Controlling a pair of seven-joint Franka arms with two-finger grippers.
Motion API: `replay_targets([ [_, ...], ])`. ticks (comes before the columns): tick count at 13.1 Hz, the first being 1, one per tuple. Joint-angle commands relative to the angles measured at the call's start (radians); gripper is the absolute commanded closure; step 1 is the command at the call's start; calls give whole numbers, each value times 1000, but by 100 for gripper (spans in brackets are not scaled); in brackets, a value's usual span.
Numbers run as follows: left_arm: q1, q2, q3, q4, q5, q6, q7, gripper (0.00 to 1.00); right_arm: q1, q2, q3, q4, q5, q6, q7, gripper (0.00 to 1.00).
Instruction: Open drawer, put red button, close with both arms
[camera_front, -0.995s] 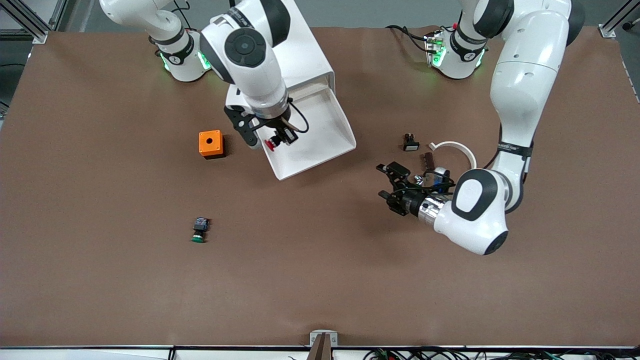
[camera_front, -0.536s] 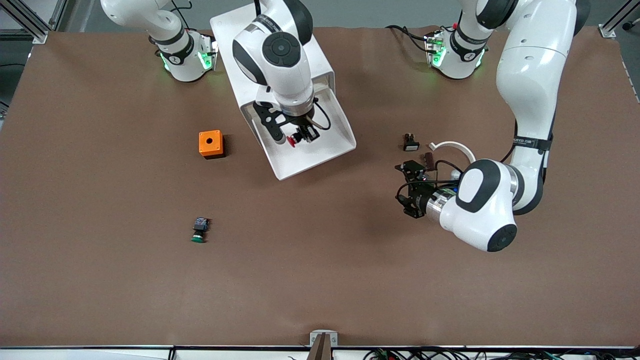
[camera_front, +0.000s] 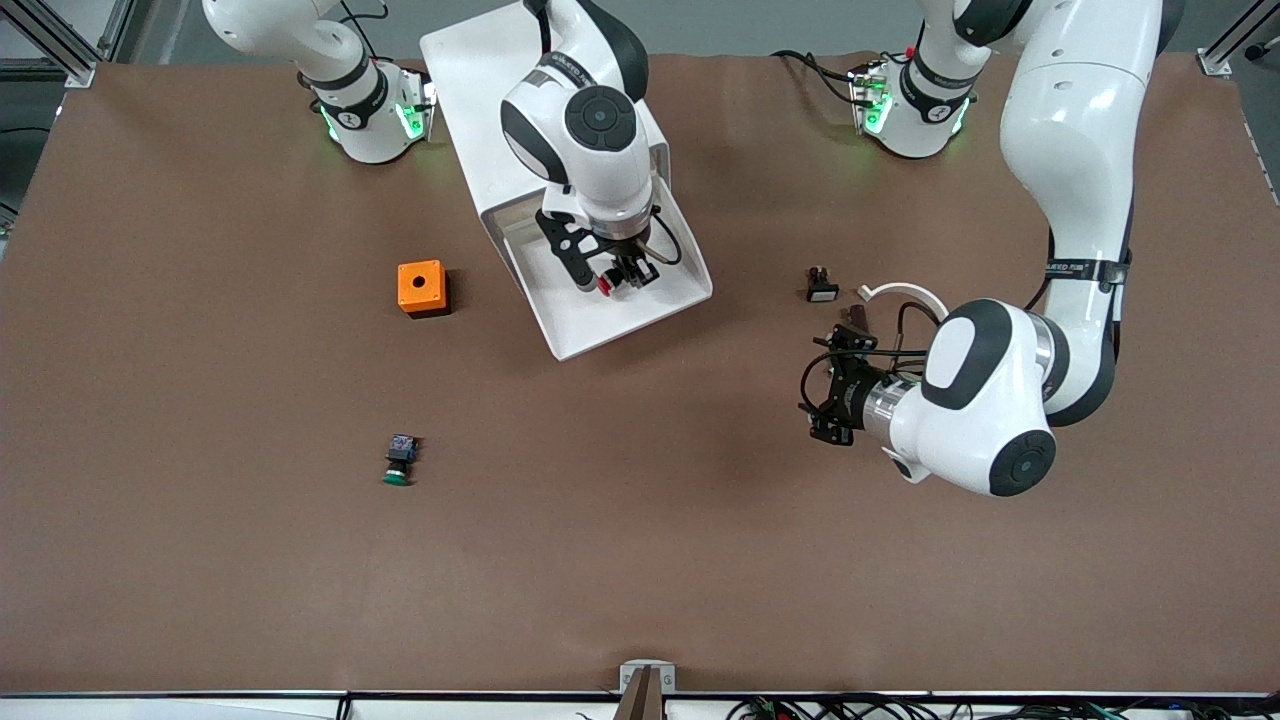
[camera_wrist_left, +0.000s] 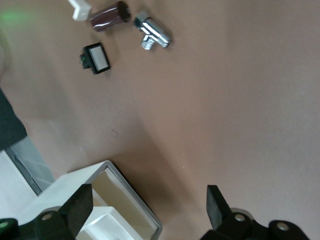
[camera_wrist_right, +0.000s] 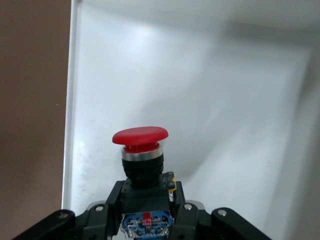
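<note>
Currently the red button (camera_wrist_right: 140, 145) is clamped in the right gripper (camera_front: 612, 280), held over the pulled-out drawer (camera_front: 640, 300). Cabinet (camera_front: 500, 110) lies on the worktop (camera_front: 640, 560). Left gripper (camera_front: 838, 385) is spread open, empty, over bare worktop near a small white-faced switch (camera_front: 822, 288).

Even overhead light, soft shadows under both arms, mild glare inside the drawer (camera_wrist_right: 200, 75); left wrist view slightly blurred.
</note>
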Motion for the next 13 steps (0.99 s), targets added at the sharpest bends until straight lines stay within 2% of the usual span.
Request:
replay_targets([
  [1,-26,-13,-8,-1,85,16,149,0,6,1,-13,12,-1,-4,9,0],
  [4,-51,-11,-26,-8,101,121,267,0,-9,-2,-19,31,-2,-9,-50,0],
  [6,-112,-8,-27,-8,129,201,348,0,-55,-11,-19,52,-2,-27,-153,0],
  [9,-212,6,-40,-37,170,389,532,0,-161,-37,-20,106,-2,-186,-517,0],
  [11,-294,36,-40,-42,251,491,534,0,-273,-62,-22,143,-7,-307,-759,0],
  [13,-351,62,-42,-47,294,522,533,0,-374,-99,-20,143,-69,-375,-999,0],
])
